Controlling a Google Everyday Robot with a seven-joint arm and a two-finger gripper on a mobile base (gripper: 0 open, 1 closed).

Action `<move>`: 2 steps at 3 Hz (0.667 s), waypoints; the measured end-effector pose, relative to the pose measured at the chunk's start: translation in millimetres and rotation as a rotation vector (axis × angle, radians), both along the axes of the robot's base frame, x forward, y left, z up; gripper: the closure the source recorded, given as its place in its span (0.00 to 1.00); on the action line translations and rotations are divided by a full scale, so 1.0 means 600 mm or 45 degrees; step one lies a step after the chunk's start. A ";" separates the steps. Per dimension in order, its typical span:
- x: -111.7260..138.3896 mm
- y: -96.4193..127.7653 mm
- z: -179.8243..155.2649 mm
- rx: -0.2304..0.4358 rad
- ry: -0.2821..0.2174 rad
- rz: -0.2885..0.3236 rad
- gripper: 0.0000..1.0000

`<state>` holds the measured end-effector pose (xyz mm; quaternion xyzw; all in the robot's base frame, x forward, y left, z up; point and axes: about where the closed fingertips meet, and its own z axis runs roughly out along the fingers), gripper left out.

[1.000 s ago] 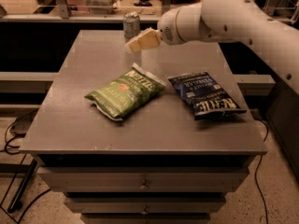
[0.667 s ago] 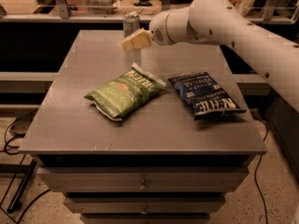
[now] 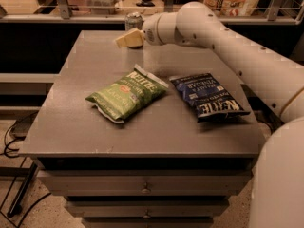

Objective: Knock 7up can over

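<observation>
Leftward the gripper (image 3: 128, 38) has slid, now just at 6 o'clock of the upright 7up can (image 3: 134, 19), far at 12 o'clock on the table (image 3: 71, 127); open or closed, I can't tell.

My arm (image 3: 223, 42) was a thick, smooth tube in off-white, rounded at every joint, with a few small dark dots set into its shell. Its wrist (image 3: 159, 29), the part nearest the 7up can (image 3: 134, 19), swelled into a white ball with a greyish disc on its side. My gripper (image 3: 127, 39) was a cream-yellow wedge just in front of the can. Farthest from the can, a broad, curved white body shell (image 3: 280, 179) showed.
</observation>
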<state>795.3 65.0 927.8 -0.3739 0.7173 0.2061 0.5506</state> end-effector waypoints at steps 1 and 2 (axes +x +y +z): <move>0.039 0.015 -0.011 0.045 0.011 -0.031 0.00; 0.077 0.022 -0.020 0.078 0.027 -0.070 0.00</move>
